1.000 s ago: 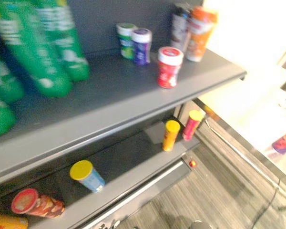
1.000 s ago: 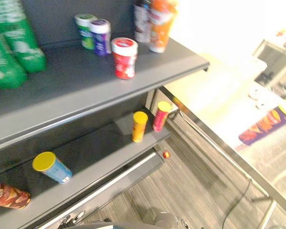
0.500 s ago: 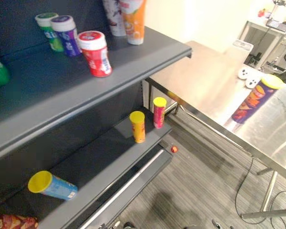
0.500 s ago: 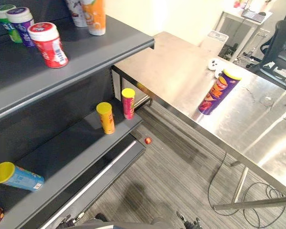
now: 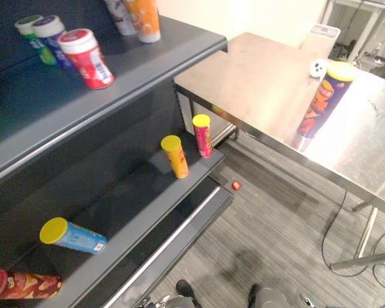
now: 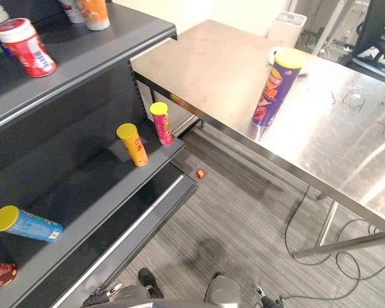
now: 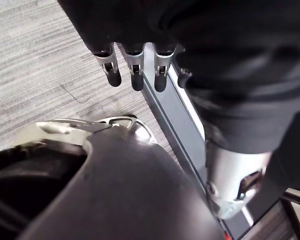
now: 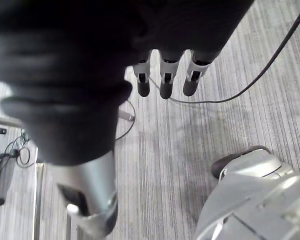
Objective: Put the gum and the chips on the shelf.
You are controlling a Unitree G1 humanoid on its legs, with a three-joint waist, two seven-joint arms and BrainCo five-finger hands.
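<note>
- Since a second ago my head view has swung off the shelf toward the steel table (image 5: 256, 80). The whole scene shifts together, so the things themselves lie as they did.
- My left hand (image 7: 134, 70) hangs at my side, fingers straight and relaxed with nothing in them, dark tips pointing down at the grey floor (image 7: 40, 60).
- My right hand (image 8: 166, 82) hangs the same way over the striped floor, fingers loose and empty.
- The purple chips can (image 5: 323, 96) stands upright on the steel table at 2 o'clock in the left eye view, well apart from both hands.
- The red gum jar (image 5: 85, 58) sits on the top shelf (image 5: 154, 61) at 10 o'clock. A green jar (image 5: 27, 27) and a purple jar (image 5: 51, 35) stand just behind it toward 11.
- On the lower shelf (image 5: 135, 199), a yellow can (image 5: 174, 156) and a pink can (image 5: 202, 135) stand near the centre.
- A blue can (image 5: 72, 235) and a red can (image 5: 19, 284) stand upright at 8 o'clock.
</note>
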